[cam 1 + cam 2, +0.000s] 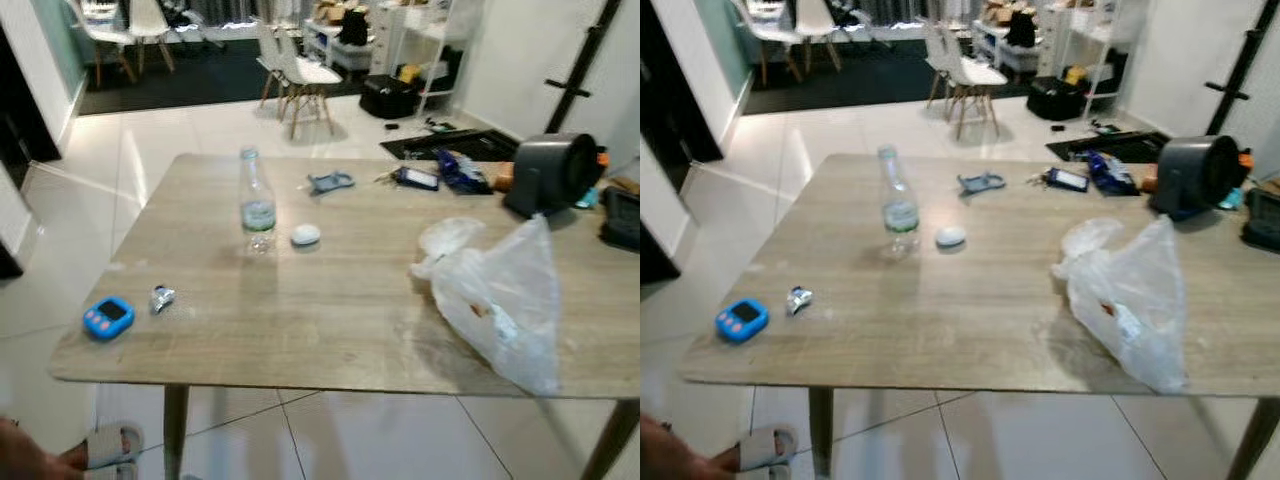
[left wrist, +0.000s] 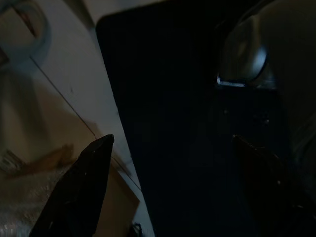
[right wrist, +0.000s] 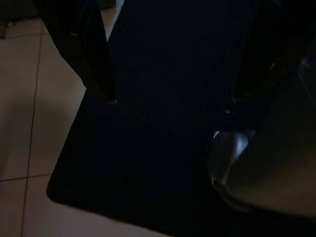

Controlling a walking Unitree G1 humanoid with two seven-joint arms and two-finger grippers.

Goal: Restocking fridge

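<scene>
The left eye view shows a wooden table [image 1: 330, 320] on a pale tiled floor [image 1: 150, 130]. A clear water bottle [image 1: 257, 203] stands upright near the far left corner, its long side pointing straight up and its cap at the top. Just beside it lies a small white thing [image 1: 305, 235], too blurry to name. Near the front left corner sit a blue gadget [image 1: 108, 318] and a tiny crumpled silver bit [image 1: 161, 298]. A clear plastic bag [image 1: 500, 290] slumps by the right edge; what is inside is hard to make out. A dark round machine [image 1: 552, 172] stands at the far right corner, with small dark things next to it. The middle of the table is open. A person's foot in a sandal [image 1: 110, 445] is cut off at the bottom left.

Both wrist views are very dark. The left gripper [image 2: 170, 148] hangs with its fingers spread apart, grasping nothing. The right gripper [image 3: 173, 98] is the same, fingers wide and holding nothing, above a dark mat.
</scene>
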